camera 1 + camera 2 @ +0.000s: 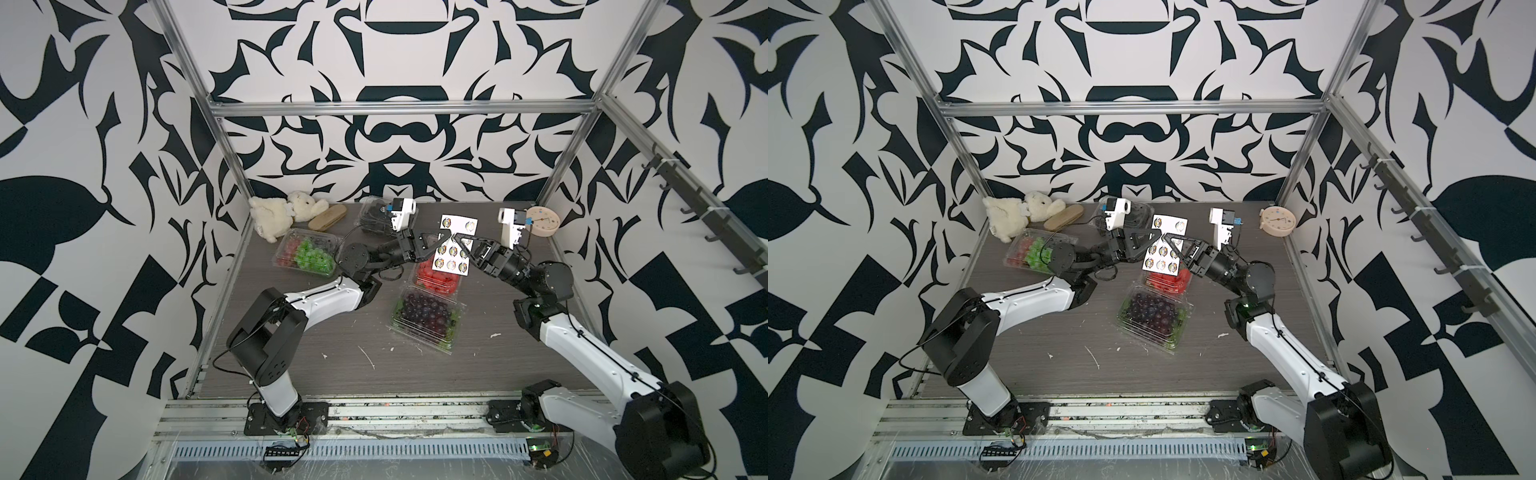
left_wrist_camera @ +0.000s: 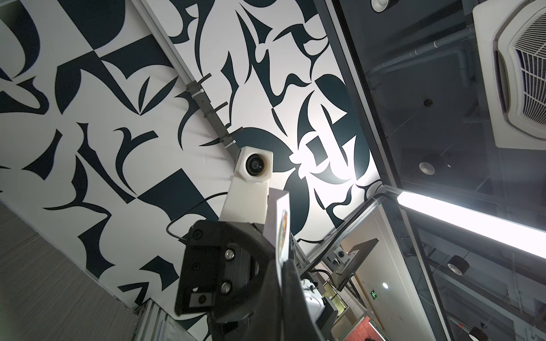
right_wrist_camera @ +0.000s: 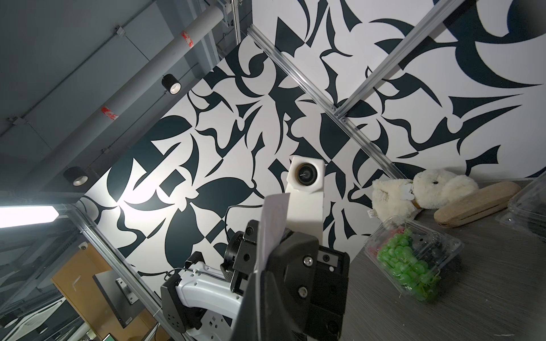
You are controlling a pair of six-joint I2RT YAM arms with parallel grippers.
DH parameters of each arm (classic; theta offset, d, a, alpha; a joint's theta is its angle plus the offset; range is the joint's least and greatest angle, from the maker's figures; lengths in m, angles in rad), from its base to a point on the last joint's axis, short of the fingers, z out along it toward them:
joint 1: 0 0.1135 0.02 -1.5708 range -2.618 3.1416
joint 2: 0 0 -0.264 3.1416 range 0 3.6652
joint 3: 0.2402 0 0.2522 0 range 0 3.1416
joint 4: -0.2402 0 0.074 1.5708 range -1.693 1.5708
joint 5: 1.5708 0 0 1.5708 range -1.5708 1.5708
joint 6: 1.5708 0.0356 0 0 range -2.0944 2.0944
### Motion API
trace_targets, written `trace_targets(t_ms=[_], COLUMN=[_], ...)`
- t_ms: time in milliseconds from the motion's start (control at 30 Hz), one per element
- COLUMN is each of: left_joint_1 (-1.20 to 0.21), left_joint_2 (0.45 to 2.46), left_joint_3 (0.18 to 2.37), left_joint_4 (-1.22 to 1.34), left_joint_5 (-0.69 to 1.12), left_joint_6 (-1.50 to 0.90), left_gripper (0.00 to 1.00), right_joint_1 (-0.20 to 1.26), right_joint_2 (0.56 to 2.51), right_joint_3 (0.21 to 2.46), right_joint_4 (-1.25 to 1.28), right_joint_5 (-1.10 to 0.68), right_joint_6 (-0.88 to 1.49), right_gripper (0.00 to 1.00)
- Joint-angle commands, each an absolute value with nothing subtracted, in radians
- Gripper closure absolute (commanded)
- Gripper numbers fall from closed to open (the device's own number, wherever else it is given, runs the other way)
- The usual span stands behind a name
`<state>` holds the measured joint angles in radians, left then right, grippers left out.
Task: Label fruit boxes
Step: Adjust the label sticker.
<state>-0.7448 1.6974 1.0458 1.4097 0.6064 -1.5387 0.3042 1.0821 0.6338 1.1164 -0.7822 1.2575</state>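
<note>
The strawberry box [image 1: 441, 283] lies on the table [image 1: 332, 332] straight below the jaws. The sticker sheet [image 1: 448, 262] hides most of it, so only a strip of red fruit shows at its near side. The black berry box [image 1: 371, 212] sits beyond the left gripper [image 1: 443, 237], partly covered by that arm's white camera mount. Its contents show only as a dark mass, and in the right wrist view it is cut off at the frame edge.

Both pairs of jaws are pinched narrow on the sheet and hold it tilted, clear of the table. The right gripper [image 1: 457, 239] meets the left almost tip to tip over the sheet. Both wrist views show the sheet [image 3: 273, 227] only edge-on, so its round stickers cannot be read there. Whether the right jaws pinch the paper or a single sticker cannot be told.

The dark grape box [image 1: 428, 313] lies just beside the strawberry box, on the side towards the arm bases. It is filled with purple grapes, with a little green at the rim. The green grape box [image 1: 309, 254] is well apart from the jaws on the left gripper's side, and holds green grapes in the middle, red berries at one end and dark ones at the other.

Beyond it lie a soft toy [image 1: 279, 212] and a tan case [image 1: 328, 218]. A clock [image 1: 542, 222] stands on the right gripper's side.
</note>
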Motion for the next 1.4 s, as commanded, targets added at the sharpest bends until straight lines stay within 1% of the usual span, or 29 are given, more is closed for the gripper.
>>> trace_targets(t_ms=[0,933,967,1000,1033,1100,1267,1367], left_joint_1=[-0.753,-0.759,-0.760,-0.758,-0.754,-0.740,-0.662,-0.630], left_joint_2=[1.717,1.720,1.717,1.714,1.704,1.678,1.559,1.466], left_joint_3=[1.065,1.065,1.064,1.062,1.059,1.042,0.947,0.918], left_joint_4=[1.405,1.404,1.405,1.405,1.404,1.382,1.273,1.125], left_joint_5=[0.620,0.624,0.624,0.623,0.623,0.624,0.604,0.604], left_joint_6=[-1.537,-1.537,-1.536,-1.536,-1.534,-1.524,-1.479,-1.410], left_gripper=[1.00,1.00,0.95,0.86,0.80,0.77,0.61,0.60], right_joint_1=[0.317,0.315,0.316,0.315,0.316,0.316,0.316,0.316], right_joint_2=[1.083,1.090,1.089,1.086,1.081,1.065,1.006,0.980], right_joint_3=[0.653,0.660,0.660,0.660,0.662,0.660,0.663,0.670], right_joint_4=[1.208,1.195,1.190,1.186,1.173,1.135,0.999,0.919], right_joint_5=[-0.819,-0.816,-0.818,-0.819,-0.820,-0.821,-0.816,-0.812], right_joint_6=[1.266,1.249,1.247,1.244,1.236,1.210,1.109,1.053], right_gripper=[1.00,1.00,1.00,1.00,1.00,1.00,1.00,1.00])
